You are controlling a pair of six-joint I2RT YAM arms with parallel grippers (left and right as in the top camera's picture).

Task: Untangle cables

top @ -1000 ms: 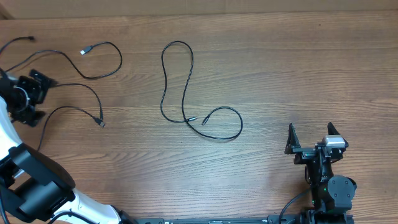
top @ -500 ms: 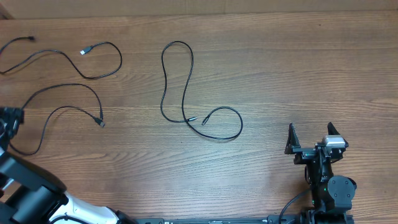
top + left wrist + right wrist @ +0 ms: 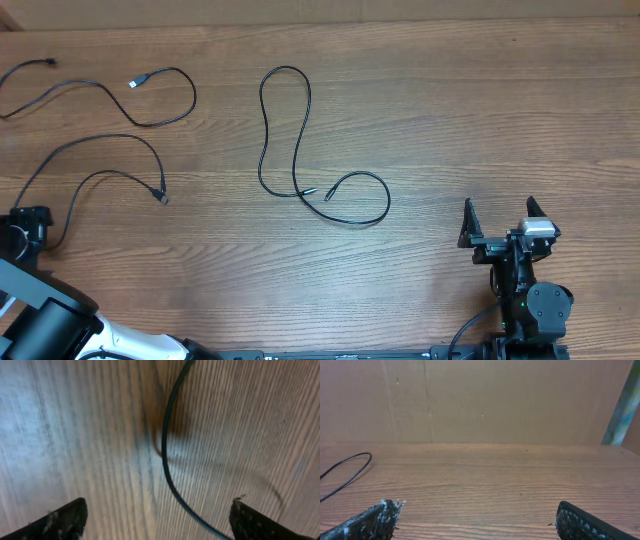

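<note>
Now my left hand [image 3: 28, 222] is at the left edge of the surface [image 3: 450, 120]. Its fingers [image 3: 60, 519] are spread wide and grip nothing, and one of the cables [image 3: 164, 455] runs over the wood between them. My right hand [image 3: 500, 222], near the right side, is also apart and empty. A looped cable [image 3: 298, 150] lies mid-surface, two others at the left.

Overhead evenly lit, sharp; left wrist view blurred, glary.
</note>
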